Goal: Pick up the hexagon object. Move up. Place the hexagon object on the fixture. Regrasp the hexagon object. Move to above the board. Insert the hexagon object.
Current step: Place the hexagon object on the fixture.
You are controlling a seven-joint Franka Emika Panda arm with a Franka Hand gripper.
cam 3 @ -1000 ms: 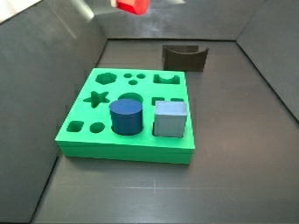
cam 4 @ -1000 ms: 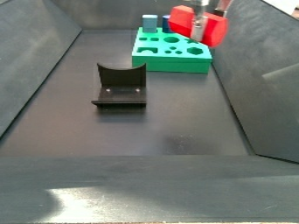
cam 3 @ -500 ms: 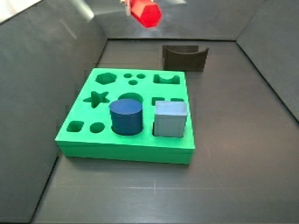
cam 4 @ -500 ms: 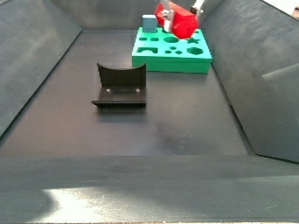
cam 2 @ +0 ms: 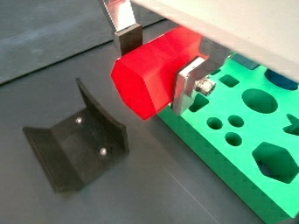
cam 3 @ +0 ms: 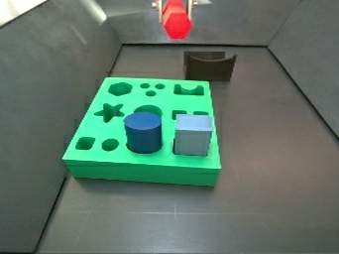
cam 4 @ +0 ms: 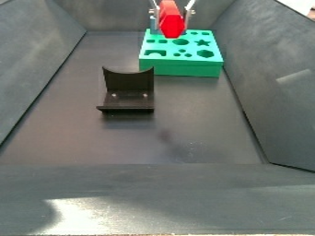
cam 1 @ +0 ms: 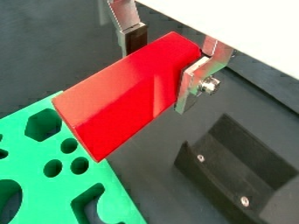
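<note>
The gripper is clamped on the hexagon object and has it up in the air — in both wrist views the silver fingers pinch the red peg near one end, with most of its length sticking out past them. In a side view the peg hangs high near the back, between the board and the fixture, touching neither.

My read is that the step in hand is carrying it over to the fixture. To do it well, I'd line the peg's long axis up with the curved notch before coming down, lower slowly so it seats in the U instead of riding one wall, and only let go once it's resting — otherwise the regrasp gets messy.

What's hard to tell:
- In one side view the gripper is cut off at the frame top, so the fingers barely show.
- How deep the pads sit on the peg's far face is hidden.
- The board's cut-outs near the blue cylinder and grey-blue cube are partly blocked.
- The hexagon hole shows in a wrist view.
</note>
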